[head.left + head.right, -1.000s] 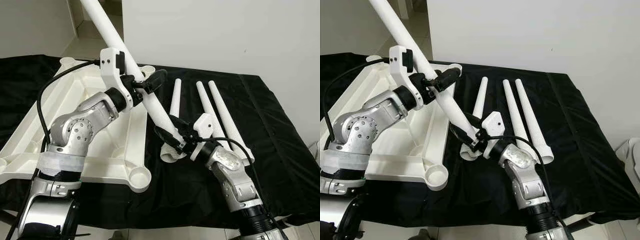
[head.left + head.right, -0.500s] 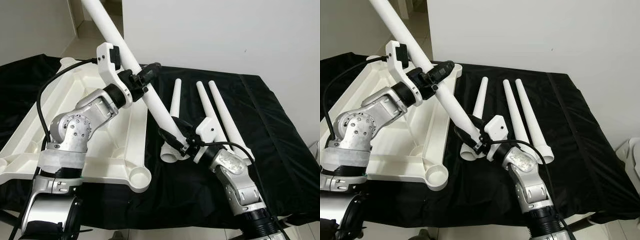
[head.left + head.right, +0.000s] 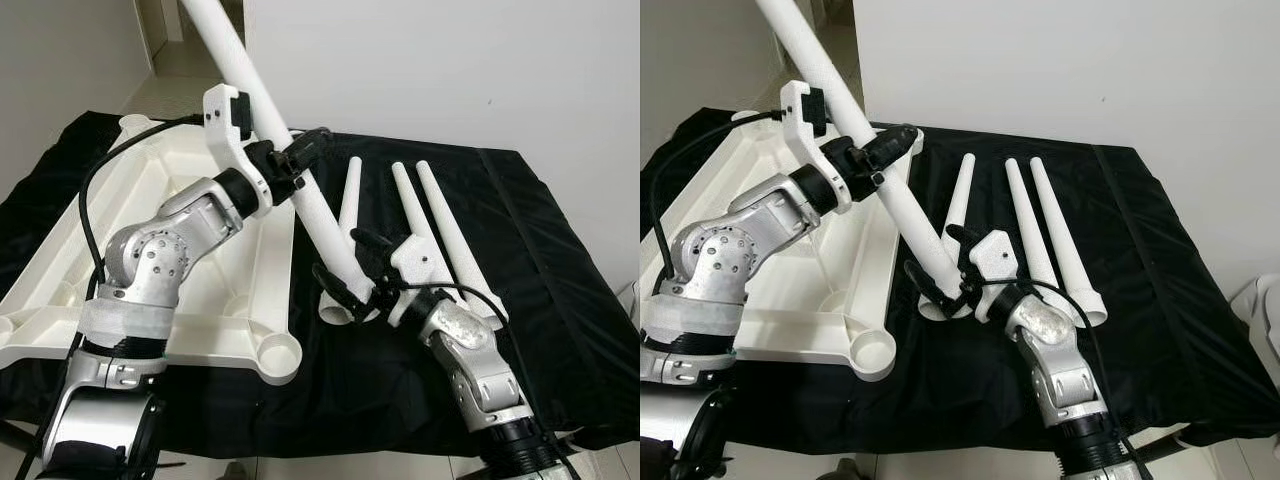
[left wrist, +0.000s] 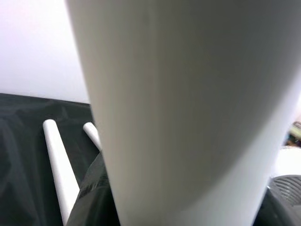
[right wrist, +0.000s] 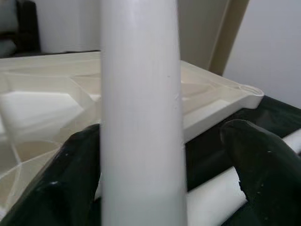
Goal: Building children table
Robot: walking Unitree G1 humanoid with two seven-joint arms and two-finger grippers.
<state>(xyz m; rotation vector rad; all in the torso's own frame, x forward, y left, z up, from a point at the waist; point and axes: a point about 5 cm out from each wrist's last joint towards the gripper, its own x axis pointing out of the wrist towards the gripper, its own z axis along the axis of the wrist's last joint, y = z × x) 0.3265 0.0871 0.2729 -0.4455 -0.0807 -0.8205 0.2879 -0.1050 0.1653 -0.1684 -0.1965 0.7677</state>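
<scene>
Since a second ago the held table leg [image 3: 300, 180] stands steeper: its top end has swung toward the wall, and the left gripper [image 3: 290, 160] sits slightly higher on it. Left gripper is clamped on the leg mid-shaft, above the far edge of the overturned white table top [image 3: 130, 270]. Right gripper [image 3: 352, 270] has gone from pinching the leg's lower end to a looser straddle: right wrist view shows one finger [image 5: 75, 174] against the shaft, the other finger [image 5: 263, 160] clear of it. Leg's lower end is well above the black cloth [image 3: 560, 300] beside the table top. Three spare legs [image 3: 440, 220] lie on the cloth, same spots. Left wrist view is mostly leg close-up, two spare legs behind.
</scene>
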